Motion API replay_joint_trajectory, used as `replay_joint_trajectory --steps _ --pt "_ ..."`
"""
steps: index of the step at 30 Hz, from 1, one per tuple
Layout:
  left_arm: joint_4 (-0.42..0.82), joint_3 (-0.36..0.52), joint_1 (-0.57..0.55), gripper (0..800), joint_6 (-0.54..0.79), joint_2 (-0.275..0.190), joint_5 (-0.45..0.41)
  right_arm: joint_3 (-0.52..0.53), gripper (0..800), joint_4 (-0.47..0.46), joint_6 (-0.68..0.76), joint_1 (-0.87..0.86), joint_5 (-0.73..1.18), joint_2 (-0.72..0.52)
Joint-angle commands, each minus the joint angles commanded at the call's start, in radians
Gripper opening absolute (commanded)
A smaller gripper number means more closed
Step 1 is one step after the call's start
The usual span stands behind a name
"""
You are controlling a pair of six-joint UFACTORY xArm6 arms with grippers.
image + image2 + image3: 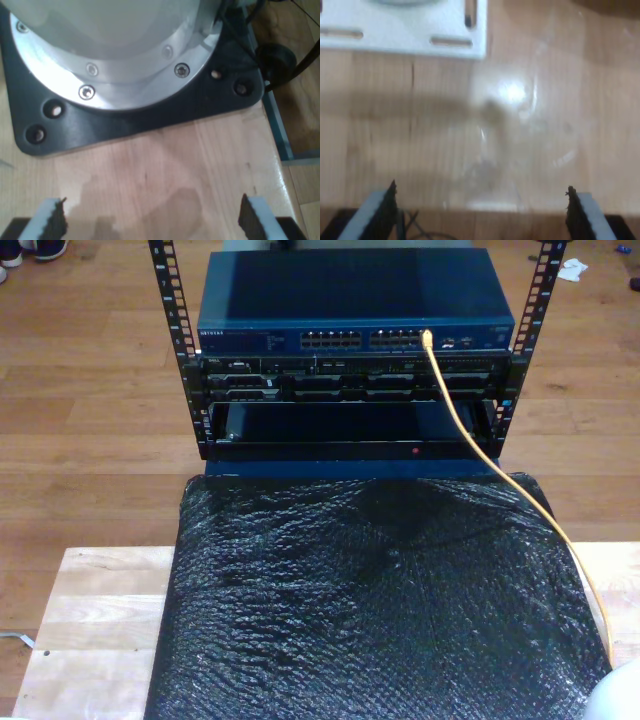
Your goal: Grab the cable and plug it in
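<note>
Fingers (50,220) of my first gripper (150,220) stand wide apart with nothing between them, over bare wooden tabletop (165,170) just short of a black base plate (125,120) carrying a round silver arm flange (125,60).

My second gripper (480,210) is likewise spread open and empty, hanging over the wood near a white slotted plate (405,30).

From the exterior view, the yellow-orange cable (480,450) has its plug end seated in a port (428,338) of the blue network switch (355,305) atop the rack (350,390). It drops across the rack front, then runs over the black bubble-wrap sheet (370,610) along that sheet's edge on the exterior view's right, towards the near corner.
</note>
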Motion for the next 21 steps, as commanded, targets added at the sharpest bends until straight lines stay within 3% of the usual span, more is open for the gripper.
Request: replay_joint_trajectory --steps 9,21 --pt "0.000 0.000 0.002 800 0.000 0.000 0.000 0.100 798 0.000 -0.069 0.003 -0.164 0.017" --pt "0.000 0.000 0.000 800 0.000 0.000 0.000 0.129 798 0.005 -0.097 0.000 -0.235 0.057"
